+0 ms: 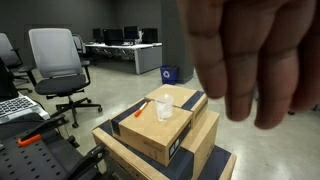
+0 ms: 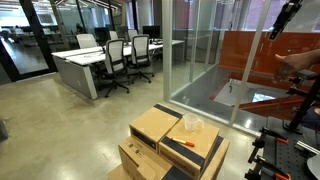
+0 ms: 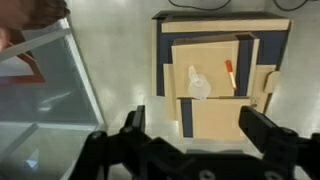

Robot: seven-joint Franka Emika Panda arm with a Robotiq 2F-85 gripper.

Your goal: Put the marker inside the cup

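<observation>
The claw (image 3: 192, 128) hung open and empty, high above the stacked cardboard boxes (image 3: 210, 118). The marker (image 3: 230, 72) lay flat on the top box, just beside the upright cup (image 3: 199, 84) and apparently not touching it. Recommended approach: descend centred over the marker, set the jaws across its length, and keep clear of the cup so it is not toppled.

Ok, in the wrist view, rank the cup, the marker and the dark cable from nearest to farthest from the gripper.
1. Cup, on the top cardboard box, centred just ahead of the open gripper.
2. Marker, lying beside the cup, slightly farther on.
3. Dark cable, on the floor beyond that box.
</observation>
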